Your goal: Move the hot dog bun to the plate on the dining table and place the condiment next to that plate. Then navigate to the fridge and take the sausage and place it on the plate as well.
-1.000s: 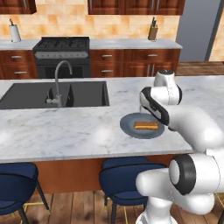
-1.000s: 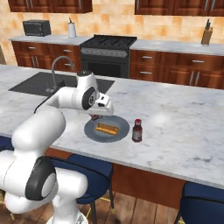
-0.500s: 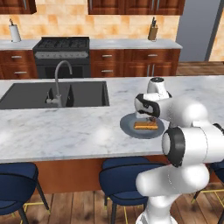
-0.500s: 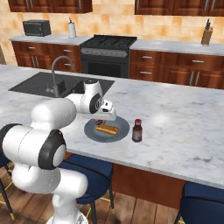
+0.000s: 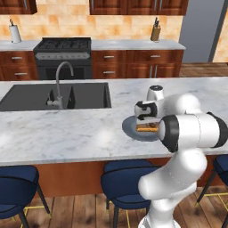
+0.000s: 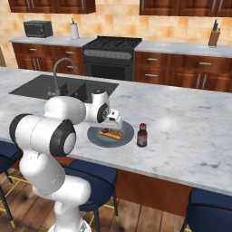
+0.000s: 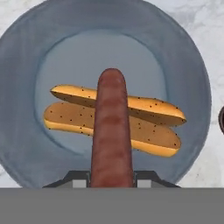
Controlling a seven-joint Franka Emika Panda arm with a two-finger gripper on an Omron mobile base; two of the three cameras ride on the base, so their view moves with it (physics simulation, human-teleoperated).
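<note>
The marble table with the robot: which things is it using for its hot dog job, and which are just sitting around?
For the job:
- reddish-brown sausage, in the shut gripper
- tan split hot dog bun
- round dark grey-blue plate
- small dark red condiment bottle
- white-grey marble dining table

Just sitting around:
- curved metal tap
- dark sink
- black stove
- blue stools

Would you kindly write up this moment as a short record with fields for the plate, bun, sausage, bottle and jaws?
plate: round dark grey-blue plate on the white-grey marble dining table
bun: tan-orange split hot dog bun lying on the plate
sausage: thin reddish-brown sausage held above the bun, crossing it
bottle: small dark red condiment bottle standing beside the plate, apart from it
jaws: gripper shut on the sausage
</note>
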